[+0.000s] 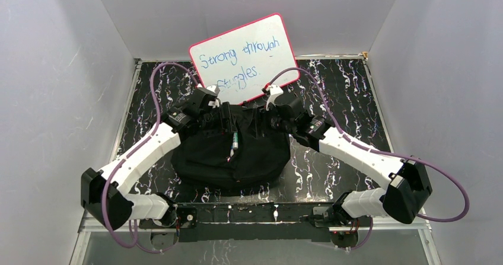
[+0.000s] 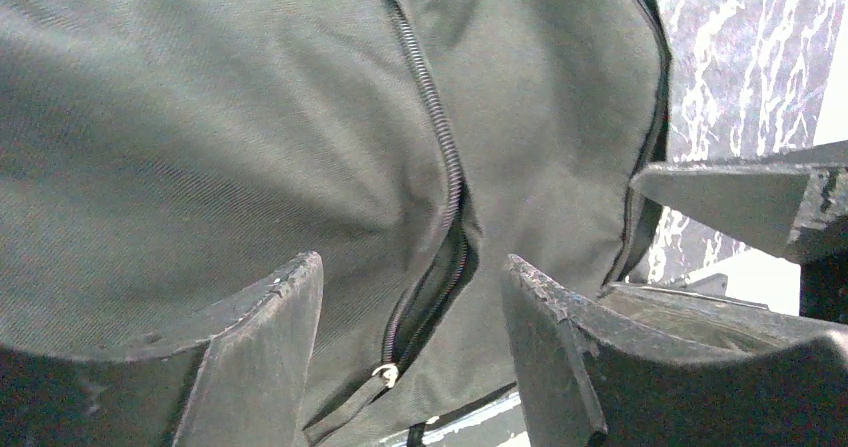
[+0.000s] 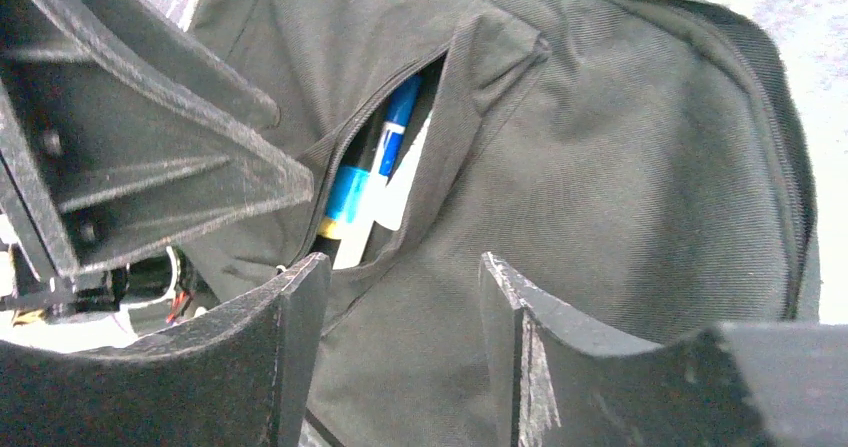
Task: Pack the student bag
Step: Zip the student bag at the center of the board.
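The student bag [image 1: 237,152] is a black fabric backpack lying in the middle of the table. Its zipper [image 2: 445,167] is partly open, with a metal pull [image 2: 386,373] between the left fingers. Through the gap a blue marker [image 3: 372,177] and something white show in the right wrist view, and a marker [image 1: 234,140] shows from above. My left gripper [image 1: 216,102] is open over the bag's far middle, by the zipper, holding nothing. My right gripper [image 1: 270,108] is open over the bag's far part, just right of the opening, holding nothing. The other arm's gripper [image 3: 150,157] shows close by.
A whiteboard with a pink rim [image 1: 244,57] and handwriting leans against the back wall behind the bag. Grey walls enclose the black marbled table [image 1: 338,87] on the left, right and back.
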